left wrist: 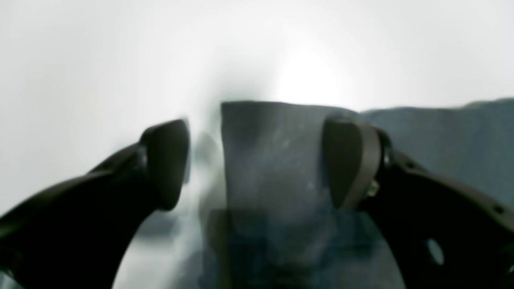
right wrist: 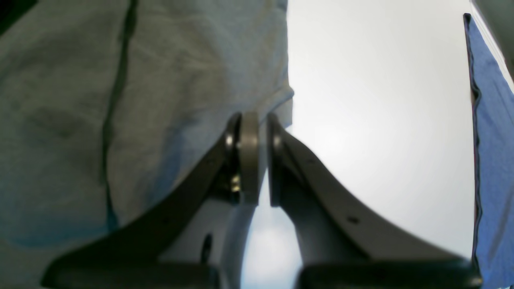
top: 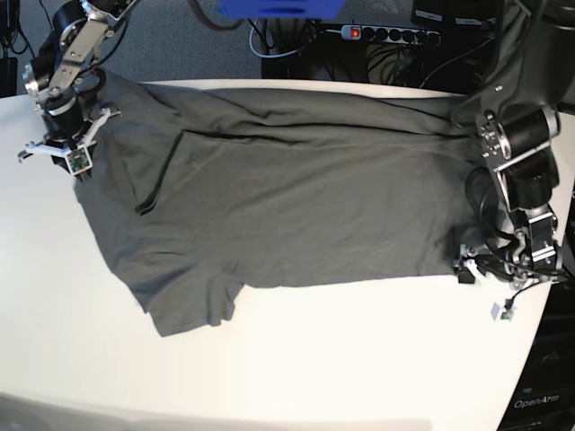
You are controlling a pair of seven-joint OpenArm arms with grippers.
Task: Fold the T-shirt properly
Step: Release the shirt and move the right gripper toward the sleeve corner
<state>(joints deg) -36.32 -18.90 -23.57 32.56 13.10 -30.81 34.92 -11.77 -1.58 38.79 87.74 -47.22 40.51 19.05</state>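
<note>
The dark grey T-shirt [top: 296, 197] lies on the white table [top: 359, 359] with its far side folded over toward the middle, neck end toward the view's left. At its lower right hem corner sits my left gripper [top: 465, 267]. In the left wrist view that gripper [left wrist: 257, 160] is open, its fingers [left wrist: 166, 164] standing on either side of a cloth corner of the T-shirt [left wrist: 441, 140]. My right gripper [top: 76, 164] is at the shirt's far left edge. In the right wrist view it [right wrist: 259, 120] is shut, the edge of the T-shirt [right wrist: 60, 120] running into its tips.
A blue object [top: 278, 7] and a power strip [top: 391, 34] with cables lie beyond the table's far edge. Blue cloth [right wrist: 492, 140] shows at the right of the right wrist view. Bare white table [right wrist: 381, 120] surrounds the shirt in front and at both sides.
</note>
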